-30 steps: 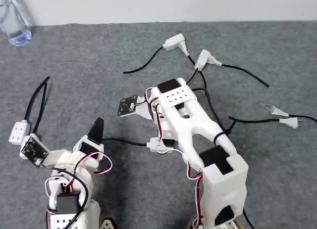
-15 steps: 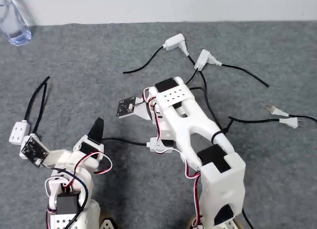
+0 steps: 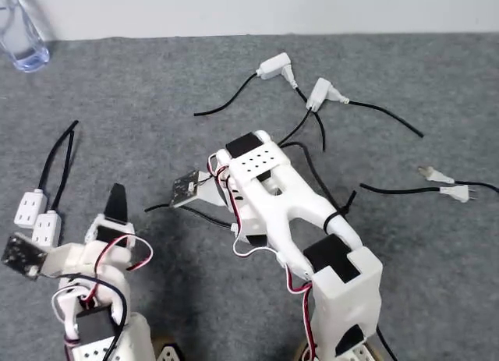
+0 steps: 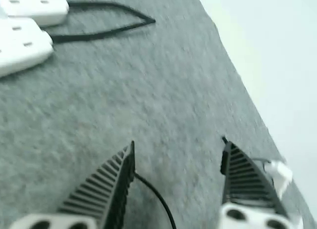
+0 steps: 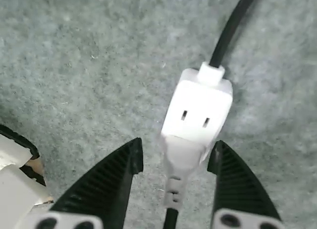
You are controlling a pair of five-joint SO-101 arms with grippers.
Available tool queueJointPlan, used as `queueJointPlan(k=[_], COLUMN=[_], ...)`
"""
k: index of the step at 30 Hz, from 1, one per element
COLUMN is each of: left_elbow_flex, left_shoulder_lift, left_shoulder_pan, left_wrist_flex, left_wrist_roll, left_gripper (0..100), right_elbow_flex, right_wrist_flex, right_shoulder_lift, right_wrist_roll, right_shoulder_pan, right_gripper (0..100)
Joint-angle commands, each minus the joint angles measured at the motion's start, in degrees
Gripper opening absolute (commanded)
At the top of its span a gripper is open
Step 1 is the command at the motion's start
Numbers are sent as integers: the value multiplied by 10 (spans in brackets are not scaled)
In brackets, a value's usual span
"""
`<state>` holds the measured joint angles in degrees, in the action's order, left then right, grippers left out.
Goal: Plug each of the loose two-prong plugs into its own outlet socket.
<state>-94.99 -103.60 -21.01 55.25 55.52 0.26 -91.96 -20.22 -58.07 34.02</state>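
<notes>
1. Right wrist view: the right gripper (image 5: 177,142) is spread wide and holds nothing. Its fingers stand on either side of a white plug (image 5: 179,162), and I see no contact with it.
2. Same view: the plug's long axis runs straight out from between the jaws. Its nose is against, or in, the end of a white socket block (image 5: 199,110); I cannot tell whether it is fully seated. The block's black cord (image 5: 230,28) leaves the far end on roughly the same line.
3. Judgement: the plug lies between the jaws, nearer the right-hand finger in the view, axis along the reach. A plain close should grip it across its narrow body, and any push would then go along that axis.
4. Left wrist view: the left gripper (image 4: 178,142) is also wide open and empty, with a thin black cable (image 4: 156,197) on the grey mat (image 4: 163,80) between its fingers. Farther off lies an outlet socket (image 4: 20,46), with a second outlet socket (image 4: 29,4) just beside it, both well apart from the jaws.
5. High view: the right arm (image 3: 273,182) covers the plug and socket block that its wrist view shows.
6. High view, farther: a loose plug (image 3: 431,174) and a second loose plug (image 3: 458,193) lie on the right arm's side, well apart from both arms. The right arm is the nearer. The left arm is nearer the two outlet sockets.
</notes>
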Motion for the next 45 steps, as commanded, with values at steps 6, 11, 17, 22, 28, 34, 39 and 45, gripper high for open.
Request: queueJointPlan(k=[6,11,17,22,28,34,39,45], left_elbow_flex=[45,43,43,35,27,27,25,25], left_shoulder_lift=[-6,-6,-6,-6,-6,-6,-6,-6], left_shoulder_pan=[-101,-100,-99,-89,-62,-62,-62,-62], left_wrist_flex=[-15,-15,-15,-16,-16,-16,-16,-16], left_wrist_roll=[-4,-5,-5,-5,-6,-6,-6,-6], left_gripper=[273,273,273,273,273,273,273,273], right_elbow_flex=[4,2,2,-22,-62,-87,-86,-59], right_wrist_flex=[56,58,58,29,-74,-76,84,316], right_shoulder_lift=[-56,-90,-108,-62,99,247,281,210], right_wrist_roll=[48,46,-18,-25,-27,-53,-107,-190], right_shoulder_pan=[7,6,-34,-109,-156,-176,-230,-295], right_gripper=[207,91,7,8,8,8,8,9])
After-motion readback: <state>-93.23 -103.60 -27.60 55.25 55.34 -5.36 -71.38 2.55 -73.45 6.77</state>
